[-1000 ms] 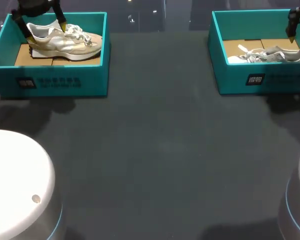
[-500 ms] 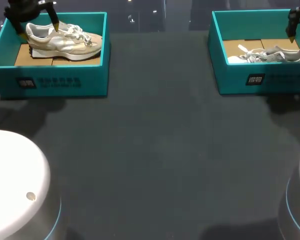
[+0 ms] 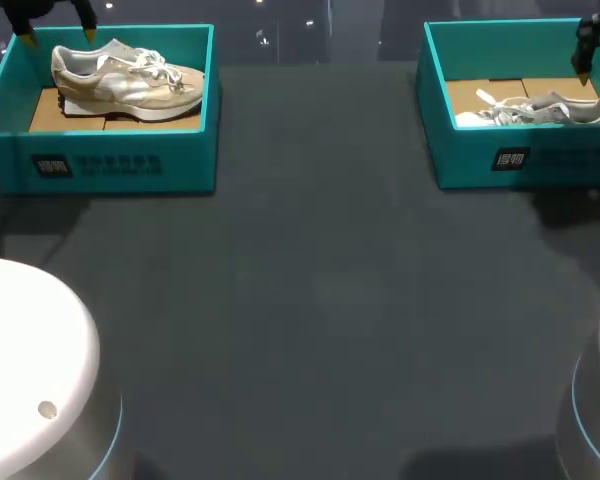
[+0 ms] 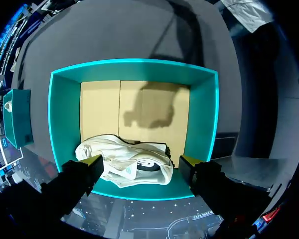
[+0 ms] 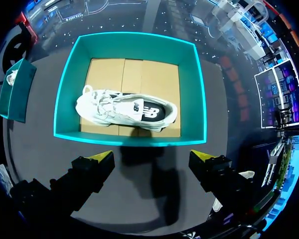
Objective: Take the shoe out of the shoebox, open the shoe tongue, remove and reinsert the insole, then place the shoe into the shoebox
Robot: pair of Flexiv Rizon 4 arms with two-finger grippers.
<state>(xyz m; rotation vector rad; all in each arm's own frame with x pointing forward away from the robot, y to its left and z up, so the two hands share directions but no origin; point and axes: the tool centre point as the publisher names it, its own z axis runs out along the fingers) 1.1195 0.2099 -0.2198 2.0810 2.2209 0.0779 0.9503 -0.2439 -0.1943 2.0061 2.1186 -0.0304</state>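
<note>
Two boxes sit well apart on the dark table (image 3: 320, 300): the left box (image 3: 120, 165) holds a beige shoe (image 3: 125, 82), the right box (image 3: 520, 160) a grey shoe (image 3: 540, 108). Left wrist: the left claw (image 4: 139, 167), fingers apart, hangs above the beige shoe. Right wrist: the right claw (image 5: 152, 159), fingers apart, is over bare table with the right box ahead.

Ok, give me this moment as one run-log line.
left hand: open, above beige shoe in left shoebox | right hand: open, near right shoebox, white shoe inside | nothing held

Blk fingers (image 4: 72, 181), yellow tips (image 4: 95, 160), white rounded bases (image 3: 30, 340)
</note>
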